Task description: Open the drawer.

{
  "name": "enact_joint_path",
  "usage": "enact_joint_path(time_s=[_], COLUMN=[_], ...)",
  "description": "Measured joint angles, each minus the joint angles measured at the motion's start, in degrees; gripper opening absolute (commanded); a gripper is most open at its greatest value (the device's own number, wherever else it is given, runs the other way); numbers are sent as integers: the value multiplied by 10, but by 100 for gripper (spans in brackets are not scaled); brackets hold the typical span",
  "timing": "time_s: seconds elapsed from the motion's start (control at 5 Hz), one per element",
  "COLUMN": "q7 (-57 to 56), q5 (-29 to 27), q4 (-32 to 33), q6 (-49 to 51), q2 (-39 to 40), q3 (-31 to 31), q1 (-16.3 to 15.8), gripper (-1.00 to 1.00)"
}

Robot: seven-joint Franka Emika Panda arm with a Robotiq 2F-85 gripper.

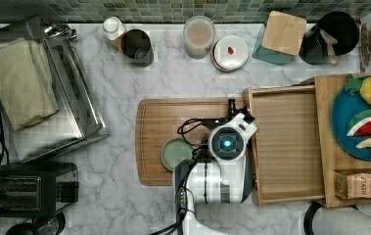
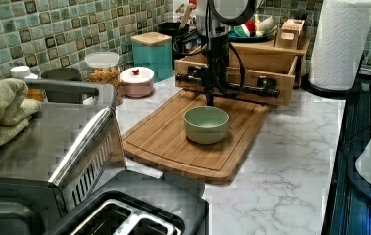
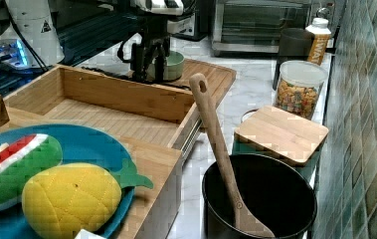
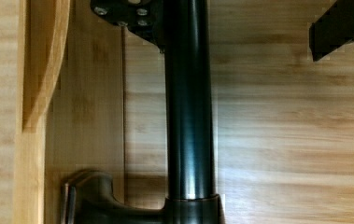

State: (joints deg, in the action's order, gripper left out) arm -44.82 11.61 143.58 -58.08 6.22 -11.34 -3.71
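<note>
The light-wood drawer (image 1: 286, 147) stands pulled far out of its cabinet, its inside bare; it also shows in the left view (image 2: 271, 66) and the right view (image 3: 106, 114). Its black bar handle (image 4: 188, 107) runs along the front panel (image 2: 244, 89). My gripper (image 1: 244, 125) hangs straight down over the handle (image 2: 210, 83), (image 3: 151, 64). In the wrist view the gripper (image 4: 230, 37) is open and straddles the bar. One finger (image 4: 132, 18) lies against the bar, while the other finger (image 4: 338, 32) stands well off it.
A green bowl (image 1: 175, 154) sits on the grooved cutting board (image 1: 153, 117), just in front of the drawer's panel. The cabinet top carries a blue plate (image 1: 342, 122) with toy fruit. Jars, a teal box (image 1: 281, 36) and a black pot (image 1: 332, 36) line the tiled wall; a toaster oven (image 1: 70, 93) stands at the top view's left.
</note>
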Motion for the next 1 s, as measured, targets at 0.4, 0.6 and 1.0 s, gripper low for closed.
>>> enact_joint_path(time_s=[0.4,0.6,1.0], q7=[6,6,6], q5=[5,6,5], q4=[3,-4,-17], q6=[3,19,39], q2=[-6,-3,4], q3=[1,2,4], q1=[-9,-10,-13], gripper=[100,100,100])
